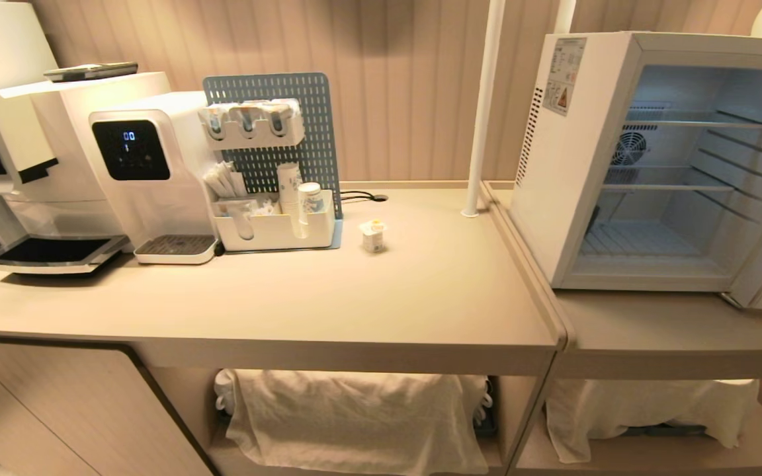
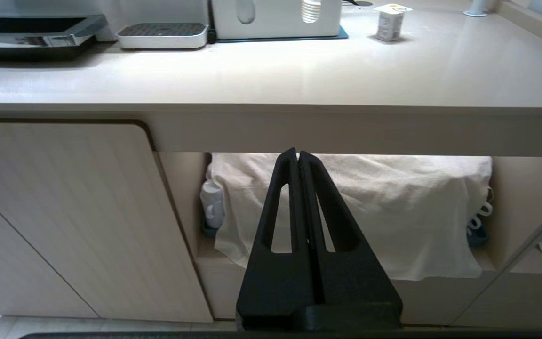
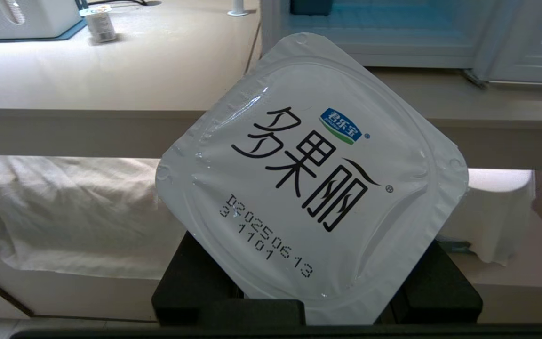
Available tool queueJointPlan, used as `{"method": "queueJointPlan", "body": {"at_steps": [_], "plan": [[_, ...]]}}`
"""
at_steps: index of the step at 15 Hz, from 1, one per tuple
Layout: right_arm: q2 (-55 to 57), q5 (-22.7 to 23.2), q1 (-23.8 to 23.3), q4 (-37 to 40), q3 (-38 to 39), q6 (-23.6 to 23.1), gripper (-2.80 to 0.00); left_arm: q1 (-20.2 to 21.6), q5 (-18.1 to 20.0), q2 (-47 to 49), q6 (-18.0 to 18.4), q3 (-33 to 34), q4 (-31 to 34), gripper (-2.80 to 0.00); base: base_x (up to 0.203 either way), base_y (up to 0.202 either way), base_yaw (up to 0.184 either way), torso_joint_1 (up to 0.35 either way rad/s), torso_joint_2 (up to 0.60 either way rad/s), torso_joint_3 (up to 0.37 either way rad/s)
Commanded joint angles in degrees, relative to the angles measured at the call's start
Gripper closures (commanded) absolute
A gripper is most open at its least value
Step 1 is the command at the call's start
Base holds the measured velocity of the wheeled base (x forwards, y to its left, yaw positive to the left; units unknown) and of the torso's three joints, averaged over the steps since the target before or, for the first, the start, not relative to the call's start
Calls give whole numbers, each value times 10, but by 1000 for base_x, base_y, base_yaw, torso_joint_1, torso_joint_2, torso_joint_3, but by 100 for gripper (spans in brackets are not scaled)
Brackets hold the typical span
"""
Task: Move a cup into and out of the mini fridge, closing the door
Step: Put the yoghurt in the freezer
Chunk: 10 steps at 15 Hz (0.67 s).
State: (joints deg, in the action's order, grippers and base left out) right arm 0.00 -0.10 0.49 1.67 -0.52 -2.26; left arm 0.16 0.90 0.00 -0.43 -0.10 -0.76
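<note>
right tool point(image 3: 315, 282): clamps white foil-lidded plastic cup point(image 3: 313, 179) | left tool point(image 2: 299, 157): pinched together, empty | risk: cup snags white boxy mini fridge point(image 1: 579, 165) wire shelf, slips

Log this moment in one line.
right gripper: shut on foil-lidded white yogurt cup | left gripper: shut, empty | white mini fridge: open

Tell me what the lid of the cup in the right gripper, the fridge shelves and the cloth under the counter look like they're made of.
Cup lid: likely thin foil or plastic film, glossy, with creases and a sealed rim. Fridge shelves: thin parallel bars, probably coated metal wire. Cloth: soft woven fabric, matte off-white, draped in folds. The right gripper holds the cup.
</note>
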Motion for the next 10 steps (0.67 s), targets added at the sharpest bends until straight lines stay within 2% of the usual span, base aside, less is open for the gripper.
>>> {"method": "queueJointPlan", "body": {"at_steps": [1,10], "plan": [[2,0,0,0,0,0,0,0,0,1,0,0,0,0,0,-191,1,2,6,4],[2,0,0,0,0,0,0,0,0,1,-1,0,0,0,0,-195,-3,2,2,3]]}}
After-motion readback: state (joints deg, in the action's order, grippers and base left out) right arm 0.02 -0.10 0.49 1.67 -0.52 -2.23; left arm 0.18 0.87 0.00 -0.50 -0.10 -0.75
